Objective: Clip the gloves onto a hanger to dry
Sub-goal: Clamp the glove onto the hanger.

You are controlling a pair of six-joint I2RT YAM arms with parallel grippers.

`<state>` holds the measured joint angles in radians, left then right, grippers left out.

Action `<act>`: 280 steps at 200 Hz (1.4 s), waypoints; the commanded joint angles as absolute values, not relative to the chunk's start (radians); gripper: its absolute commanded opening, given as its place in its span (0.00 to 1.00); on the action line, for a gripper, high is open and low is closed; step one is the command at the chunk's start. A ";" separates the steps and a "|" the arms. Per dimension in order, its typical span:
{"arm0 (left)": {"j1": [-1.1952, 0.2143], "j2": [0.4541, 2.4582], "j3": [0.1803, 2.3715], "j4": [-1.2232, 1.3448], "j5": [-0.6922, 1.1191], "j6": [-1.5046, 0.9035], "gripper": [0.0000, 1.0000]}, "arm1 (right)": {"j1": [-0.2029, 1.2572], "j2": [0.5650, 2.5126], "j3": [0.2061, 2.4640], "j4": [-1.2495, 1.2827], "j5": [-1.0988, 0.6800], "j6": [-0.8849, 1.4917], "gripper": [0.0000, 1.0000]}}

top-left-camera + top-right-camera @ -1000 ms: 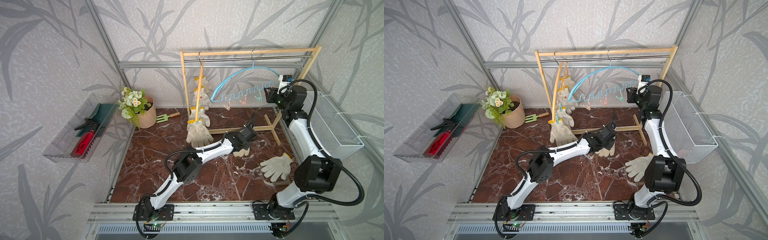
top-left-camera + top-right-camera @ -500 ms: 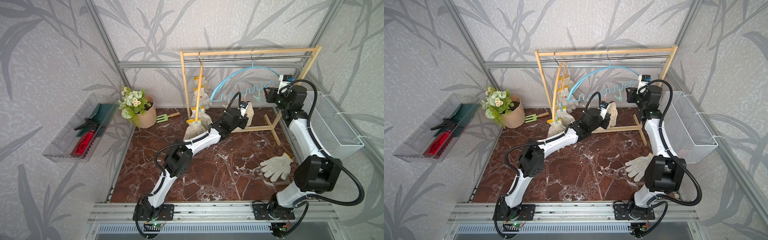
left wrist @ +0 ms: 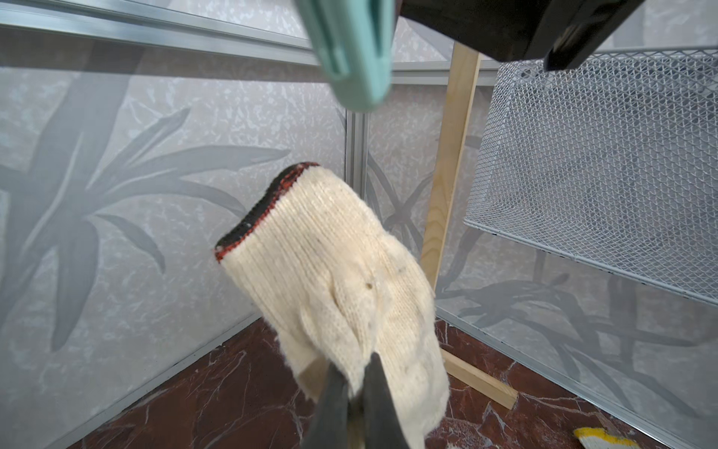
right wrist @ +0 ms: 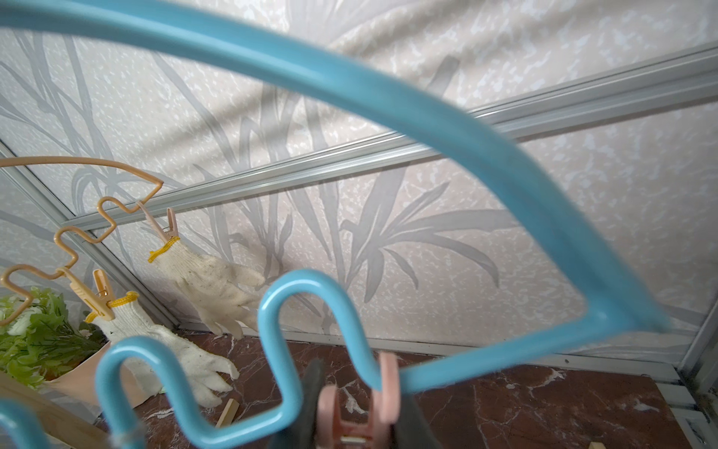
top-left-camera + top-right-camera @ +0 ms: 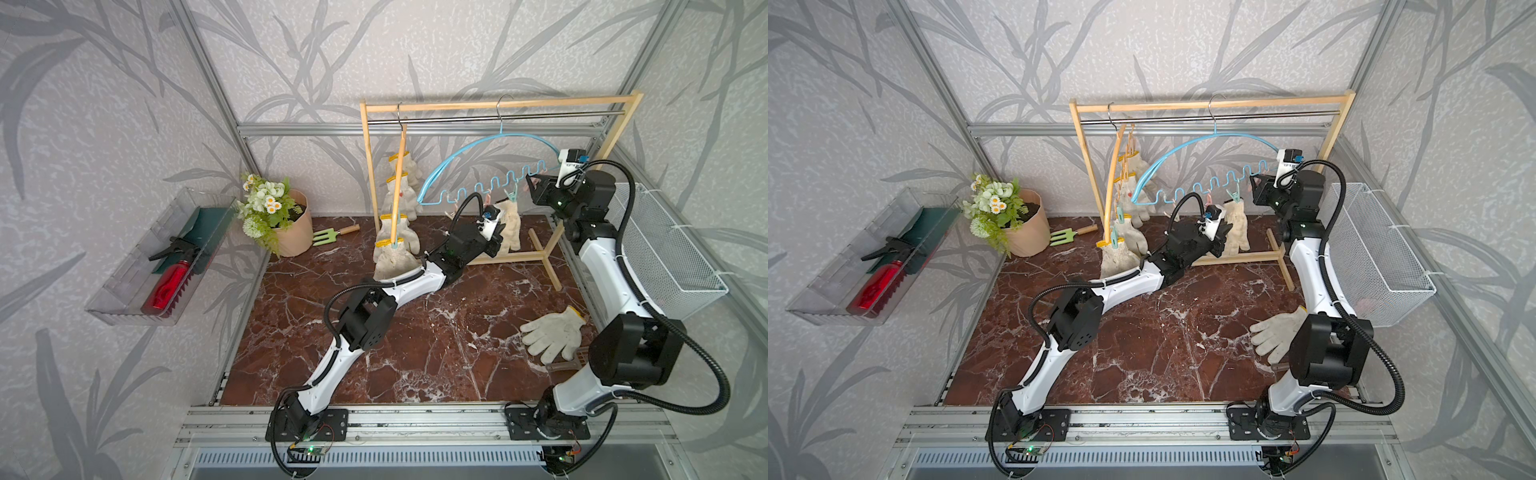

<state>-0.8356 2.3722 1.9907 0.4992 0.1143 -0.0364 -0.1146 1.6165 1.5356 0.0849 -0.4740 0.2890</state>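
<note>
Left pincer [image 3: 355, 388]: gripping a glove [image 3: 342, 280], cuff up, just under the green clip [image 3: 357, 58] of the blue hanger [image 4: 299, 278].
Right pincer [image 4: 355, 423]: closed, seemingly pinching the pink clip [image 4: 349, 412] near that hanger's end.

Swung the left gripper [image 5: 497, 243] up from mid-frame, off the bench [image 5: 415, 340], toward the upper right of centre. Carried the glove [image 5: 512, 224] along, now cuff-up just below the green clip [image 5: 513, 195] on the blue hanger [image 5: 490, 183].

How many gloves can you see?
6. Four hanging gloves clipped along the orange hanger, overlapping, so more could hide; a held glove in the left hand; a loose glove on the table.
</note>
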 commanded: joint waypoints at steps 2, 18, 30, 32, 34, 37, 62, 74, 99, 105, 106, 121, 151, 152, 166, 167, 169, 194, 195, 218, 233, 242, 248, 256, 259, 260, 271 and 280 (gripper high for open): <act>-0.831 2.380 2.032 0.602 0.161 -0.038 0.00 | -0.109 1.572 1.536 0.130 -0.510 0.309 0.18; -0.833 2.383 2.038 0.606 0.170 -0.040 0.00 | -0.109 1.573 1.538 0.127 -0.509 0.309 0.18; -0.831 2.381 2.033 0.620 0.178 -0.042 0.00 | -0.109 1.574 1.537 0.126 -0.508 0.306 0.18; -0.831 2.380 2.031 0.623 0.178 -0.042 0.00 | -0.109 1.574 1.537 0.126 -0.508 0.305 0.18; -0.831 2.379 2.029 0.627 0.179 -0.044 0.00 | -0.109 1.574 1.537 0.125 -0.508 0.306 0.18; -0.831 2.378 2.027 0.632 0.180 -0.045 0.00 | -0.109 1.574 1.538 0.125 -0.508 0.306 0.18; -0.834 2.375 2.017 0.670 0.197 -0.055 0.00 | -0.109 1.579 1.537 0.124 -0.509 0.307 0.18; -0.834 2.377 2.024 0.674 0.212 -0.058 0.00 | -0.107 1.582 1.537 0.127 -0.512 0.310 0.18; -0.834 2.384 2.033 0.670 0.220 -0.049 0.00 | -0.107 1.583 1.539 0.128 -0.513 0.313 0.18; -0.833 2.385 2.033 0.670 0.222 -0.041 0.00 | -0.107 1.584 1.540 0.128 -0.514 0.313 0.18; -0.834 2.386 2.033 0.671 0.222 -0.040 0.00 | -0.107 1.583 1.540 0.129 -0.514 0.313 0.18; -0.834 2.390 2.027 0.679 0.240 -0.012 0.00 | -0.107 1.586 1.545 0.125 -0.518 0.313 0.18; -0.831 2.393 1.980 0.730 0.333 0.139 0.00 | -0.107 1.589 1.544 0.125 -0.525 0.313 0.18; -0.832 2.393 1.977 0.735 0.336 0.145 0.00 | -0.107 1.589 1.543 0.125 -0.525 0.313 0.18; -0.829 2.393 1.944 0.797 0.327 0.156 0.00 | -0.107 1.589 1.540 0.129 -0.525 0.315 0.18; -0.826 2.393 1.943 0.799 0.328 0.155 0.00 | -0.107 1.589 1.540 0.129 -0.526 0.314 0.18; -0.826 2.393 1.942 0.801 0.330 0.156 0.00 | -0.107 1.589 1.540 0.128 -0.526 0.314 0.18; -0.808 2.389 1.931 0.796 0.368 0.176 0.00 | -0.107 1.586 1.542 0.125 -0.528 0.316 0.18; -0.807 2.389 1.930 0.796 0.369 0.177 0.00 | -0.107 1.585 1.543 0.125 -0.528 0.315 0.18; -0.784 2.389 1.911 0.802 0.421 0.198 0.00 | -0.107 1.585 1.553 0.111 -0.535 0.313 0.18; -0.771 2.390 1.898 0.799 0.444 0.235 0.00 | -0.107 1.587 1.563 0.104 -0.543 0.314 0.18; -0.767 2.394 1.898 0.785 0.452 0.266 0.00 | -0.107 1.591 1.570 0.097 -0.548 0.314 0.18; -0.764 2.397 1.903 0.778 0.451 0.282 0.00 | -0.107 1.592 1.575 0.092 -0.550 0.314 0.18; -0.758 2.403 1.912 0.774 0.449 0.295 0.00 | -0.106 1.595 1.580 0.088 -0.552 0.315 0.18; -0.756 2.405 1.915 0.772 0.449 0.298 0.00 | -0.105 1.595 1.581 0.086 -0.553 0.316 0.18; -0.755 2.406 1.916 0.772 0.449 0.300 0.00 | -0.105 1.596 1.581 0.086 -0.553 0.316 0.18; -0.749 2.416 1.933 0.769 0.439 0.316 0.00 | -0.101 1.598 1.585 0.080 -0.558 0.317 0.18; -0.748 2.423 1.947 0.755 0.436 0.336 0.00 | -0.097 1.600 1.588 0.075 -0.560 0.316 0.18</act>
<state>-0.7563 2.3886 1.9076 0.7410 0.4168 0.2451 -0.1116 1.6150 1.5402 0.0727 -0.5255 0.3069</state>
